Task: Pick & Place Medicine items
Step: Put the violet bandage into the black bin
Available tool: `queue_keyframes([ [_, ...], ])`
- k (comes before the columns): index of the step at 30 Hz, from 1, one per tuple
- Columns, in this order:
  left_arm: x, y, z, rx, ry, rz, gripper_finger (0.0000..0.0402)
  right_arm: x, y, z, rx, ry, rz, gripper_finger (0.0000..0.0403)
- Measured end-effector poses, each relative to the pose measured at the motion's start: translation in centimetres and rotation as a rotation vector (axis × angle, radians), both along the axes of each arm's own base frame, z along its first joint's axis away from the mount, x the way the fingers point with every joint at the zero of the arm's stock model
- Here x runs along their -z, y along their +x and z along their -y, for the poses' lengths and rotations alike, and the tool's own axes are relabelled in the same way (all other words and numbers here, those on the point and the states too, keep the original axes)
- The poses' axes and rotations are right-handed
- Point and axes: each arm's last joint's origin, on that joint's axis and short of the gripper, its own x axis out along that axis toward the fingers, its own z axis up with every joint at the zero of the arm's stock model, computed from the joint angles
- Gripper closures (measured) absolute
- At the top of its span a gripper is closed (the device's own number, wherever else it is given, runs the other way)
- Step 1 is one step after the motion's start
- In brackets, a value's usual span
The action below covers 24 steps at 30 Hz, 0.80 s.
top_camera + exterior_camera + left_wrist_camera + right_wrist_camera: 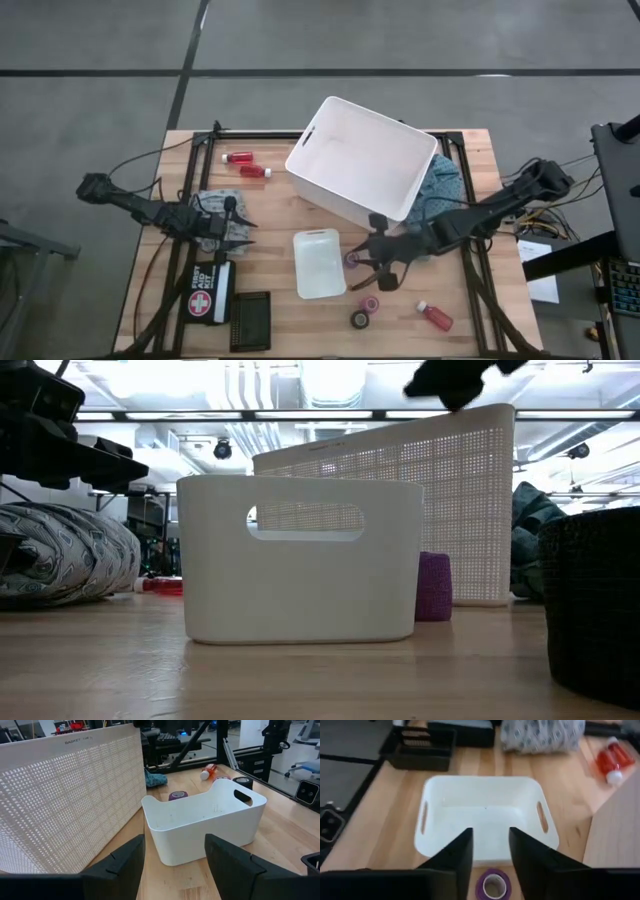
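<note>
Two red bottles with white caps (247, 164) lie on the table's far left, and a third (435, 316) lies near the front right. A purple tape roll (493, 886) stands on the table beside the small white bin (320, 263). A pink roll (370, 302) and a dark roll (360, 319) lie nearer the front. My right gripper (491, 855) hovers open high above the purple roll, pointing slantwise down toward the bin; its fingers touch nothing. My left gripper (175, 865) waits open at the table's left, pointing toward the bin.
The big white basket (360, 165) stands turned at an angle at the far middle, with a blue cloth (442, 185) behind its right side. A first aid kit (203, 292), a black tray (250, 320) and a grey folded cloth (212, 203) lie at the left.
</note>
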Motion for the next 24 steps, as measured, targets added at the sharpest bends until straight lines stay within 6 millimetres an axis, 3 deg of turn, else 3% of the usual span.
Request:
queue_keyframes([
  [8, 0.0, 0.0, 0.0, 0.0, 0.0, 0.0, 0.0193, 2.6, 1.0, -0.4, 0.075, 0.021, -0.085, 0.0184],
  [16, 0.0, 0.0, 0.0, -0.001, -0.002, 0.0, 0.0193, 5.2, 1.7, -0.3, 0.169, -0.073, -0.16, 0.0137],
  [24, 0.1, 0.0, 0.0, -0.001, -0.001, -0.006, 0.0193, 7.3, 2.0, -0.3, 0.271, -0.055, -0.223, 0.0093],
])
